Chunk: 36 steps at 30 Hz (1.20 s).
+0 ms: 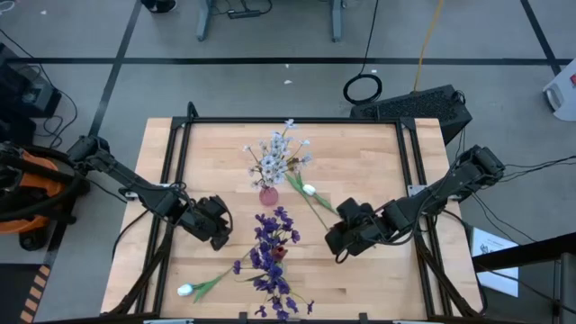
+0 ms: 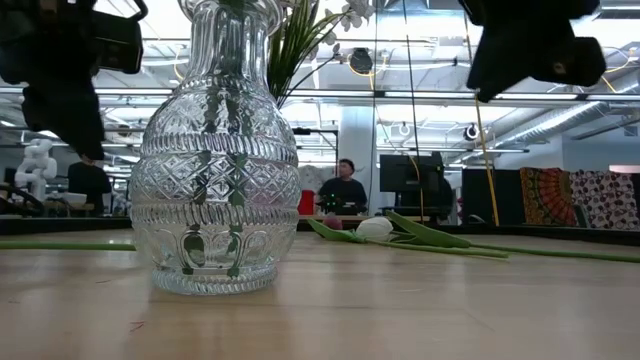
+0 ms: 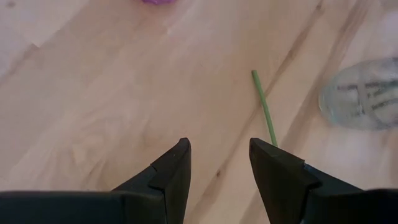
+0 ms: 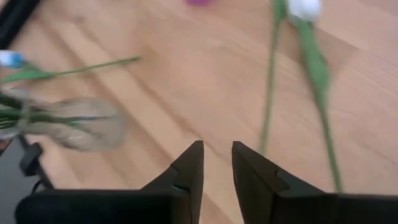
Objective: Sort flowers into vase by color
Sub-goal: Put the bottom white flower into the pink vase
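A clear glass vase [image 1: 273, 255] [image 2: 215, 150] stands near the table's near edge and holds dark purple flowers [image 1: 270, 243]. A small pink vase [image 1: 268, 194] farther back holds pale lavender-white flowers [image 1: 279, 157]. One white tulip [image 1: 309, 190] [image 2: 375, 228] [image 4: 305, 9] lies flat on the table, its stem [image 4: 318, 74] running toward my right gripper [image 1: 337, 243] [image 4: 217, 163], which is open by a narrow gap and hovers above it. Another white tulip [image 1: 185, 290] lies near the near-left corner. My left gripper [image 1: 218, 232] [image 3: 219, 155] is open above bare wood, beside that tulip's stem end [image 3: 263, 106].
Black rails [image 1: 171, 180] run along the table's left and right sides. The glass vase [image 3: 364, 93] [image 4: 68, 121] stands between the two grippers. Bare wood lies left of the pink vase and at the far right. A person sits in the room behind [image 2: 345, 190].
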Tool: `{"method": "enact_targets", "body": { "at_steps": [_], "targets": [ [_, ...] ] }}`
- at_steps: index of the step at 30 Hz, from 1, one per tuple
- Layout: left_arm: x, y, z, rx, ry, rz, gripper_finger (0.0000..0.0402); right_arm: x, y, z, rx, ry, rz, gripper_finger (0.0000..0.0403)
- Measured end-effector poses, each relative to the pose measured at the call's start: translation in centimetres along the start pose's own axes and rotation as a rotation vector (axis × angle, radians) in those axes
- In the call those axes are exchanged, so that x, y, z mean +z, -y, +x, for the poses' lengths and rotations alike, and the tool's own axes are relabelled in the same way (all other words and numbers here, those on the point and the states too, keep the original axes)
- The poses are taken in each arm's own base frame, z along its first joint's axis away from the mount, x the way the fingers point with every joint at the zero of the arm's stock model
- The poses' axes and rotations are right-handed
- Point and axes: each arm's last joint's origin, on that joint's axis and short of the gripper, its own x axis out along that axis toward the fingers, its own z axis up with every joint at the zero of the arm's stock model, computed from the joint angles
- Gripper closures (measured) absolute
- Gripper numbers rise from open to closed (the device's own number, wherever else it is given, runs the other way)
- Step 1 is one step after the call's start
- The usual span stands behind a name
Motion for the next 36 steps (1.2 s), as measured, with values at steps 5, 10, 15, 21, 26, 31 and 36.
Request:
{"method": "enact_targets", "body": {
  "at_steps": [5,10,15,21,26,31,36],
  "targets": [
    [-0.4,0.2,0.0,-0.076,-0.133,0.147,0.0233,-0.1,0.2,0.0,-0.024,-0.005,0.009,0.0333],
    [-0.8,0.4,-0.1,-0.187,-0.233,0.465,0.0233,0.0,0.2,0.0,-0.023,0.0,-0.001,0.0333],
    [-1.4,0.7,-0.3,-0.326,-0.25,0.938,0.0233,0.0,0.2,0.0,-0.023,0.0,0.004,0.0333],
    [-2.1,1.7,-0.7,-0.457,-0.141,1.366,0.0233,0.0,0.2,0.0,-0.023,0.001,0.075,0.0333],
    [-2.9,2.8,-0.3,-0.527,-0.018,1.696,0.0233,-0.1,0.2,0.1,-0.024,0.003,0.166,0.0333],
    [-3.4,3.3,0.8,-0.461,0.052,2.008,0.0233,0.0,0.2,0.1,-0.022,0.018,0.226,0.0332],
    [-3.7,3.5,2.1,-0.346,0.09,2.299,0.0233,0.1,-0.1,0.1,0.0,0.063,0.272,0.0332]
  ]
}}
